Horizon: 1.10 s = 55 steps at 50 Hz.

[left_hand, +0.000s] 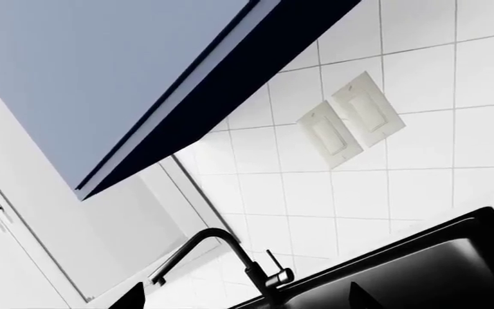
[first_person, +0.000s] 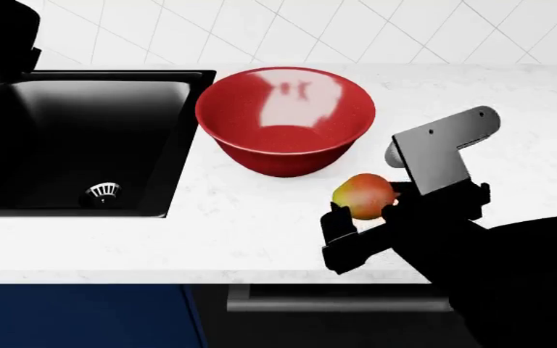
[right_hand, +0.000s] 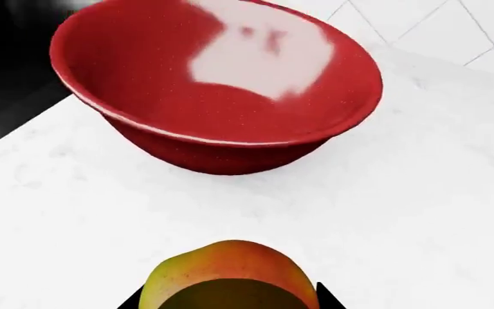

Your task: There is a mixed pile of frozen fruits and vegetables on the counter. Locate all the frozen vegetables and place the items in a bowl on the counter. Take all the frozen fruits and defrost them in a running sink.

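Right hand [first_person: 368, 217] gripping smooth oval mango [first_person: 362, 194]

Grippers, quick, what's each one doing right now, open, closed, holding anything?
Left gripper: in view at the head view's edge, open.
Right gripper: closed on the oval red-orange-yellow mango.

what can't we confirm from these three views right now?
- Right claw grip on the oval red-orange mango: head view shows fingers flanking it, contact unclear; right wrist view crops the fingers at the frame edge.
- Left claw: a dark shape at the head view's corner, only its spread fingertips in the left wrist view; exact opening unreadable.
- Black matte sink: far basin cut off by the frame edge.
- Pepper, garlic, strawberry: in no view.
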Tool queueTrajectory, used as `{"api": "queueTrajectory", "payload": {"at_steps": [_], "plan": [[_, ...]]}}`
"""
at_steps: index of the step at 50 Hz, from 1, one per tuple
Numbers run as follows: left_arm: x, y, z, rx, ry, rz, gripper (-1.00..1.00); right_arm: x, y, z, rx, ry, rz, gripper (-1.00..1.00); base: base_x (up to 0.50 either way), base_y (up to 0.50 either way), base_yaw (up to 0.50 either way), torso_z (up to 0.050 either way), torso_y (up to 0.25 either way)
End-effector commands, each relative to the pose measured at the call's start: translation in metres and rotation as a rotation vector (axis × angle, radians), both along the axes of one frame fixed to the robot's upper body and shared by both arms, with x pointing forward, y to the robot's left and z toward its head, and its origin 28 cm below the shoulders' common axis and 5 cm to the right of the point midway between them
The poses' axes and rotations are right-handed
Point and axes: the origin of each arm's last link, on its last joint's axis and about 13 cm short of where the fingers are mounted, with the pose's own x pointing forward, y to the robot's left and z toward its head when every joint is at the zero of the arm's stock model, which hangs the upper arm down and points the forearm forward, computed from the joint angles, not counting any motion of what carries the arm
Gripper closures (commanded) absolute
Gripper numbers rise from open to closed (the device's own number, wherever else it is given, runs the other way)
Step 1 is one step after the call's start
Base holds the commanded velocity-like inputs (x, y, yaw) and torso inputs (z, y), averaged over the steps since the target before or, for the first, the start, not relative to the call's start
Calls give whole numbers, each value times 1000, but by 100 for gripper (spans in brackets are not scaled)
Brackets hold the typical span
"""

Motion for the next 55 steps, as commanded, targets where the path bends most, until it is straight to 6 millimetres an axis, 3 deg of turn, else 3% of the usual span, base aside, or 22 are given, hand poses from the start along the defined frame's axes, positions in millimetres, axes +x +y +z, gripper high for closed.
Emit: {"api": "queueTrajectory", "payload": {"at_steps": [1, 12, 23, 55], "plan": [[-2, 2, 1, -3, -5, 5, -100, -22, -1, 39, 38, -238, 44, 100, 0, 0, 0, 0, 0], [-3, 3, 2, -6, -8, 9, -100, -37, -11, 65, 15, -367, -20, 100, 0, 0, 0, 0, 0], [-4, 7, 1, -15, -10, 18, -100, -31, -11, 76, -8, -439, -96, 100, 0, 0, 0, 0, 0], [-13, 8, 2, -26, -15, 29, -100, -24, 3, 88, -105, -445, -80, 100, 0, 497, 0, 0, 0]]}}
